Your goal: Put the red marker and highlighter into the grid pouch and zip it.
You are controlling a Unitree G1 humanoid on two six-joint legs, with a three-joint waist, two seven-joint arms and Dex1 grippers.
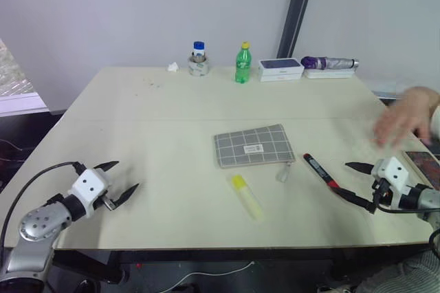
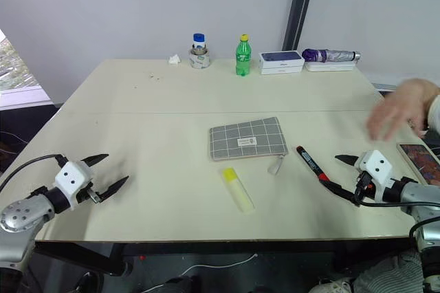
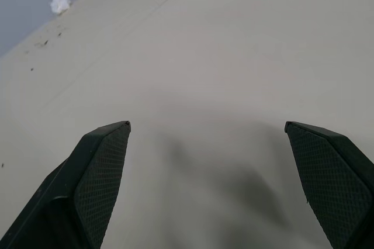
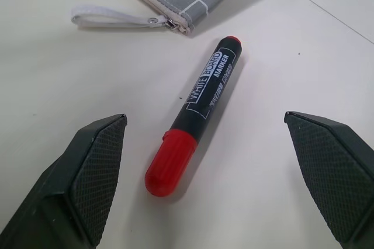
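Right now your left gripper point(image 1: 122, 178) is spread wide over bare table point(image 1: 158, 121), holding nothing. Your right gripper point(image 4: 204, 144) is equally wide and empty, with the red marker point(image 4: 196, 113) lying between its fingers, untouched. The highlighter point(image 1: 247, 197) lies just beside the grid pouch point(image 1: 253, 145).

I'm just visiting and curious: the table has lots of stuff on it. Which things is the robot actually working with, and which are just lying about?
For the job:
- red marker
- highlighter
- grid pouch

Just lying about:
- green bottle
- tape roll with a blue-capped bottle
- white box
- umbrella
- crumpled paper
- phone
- a person's hand
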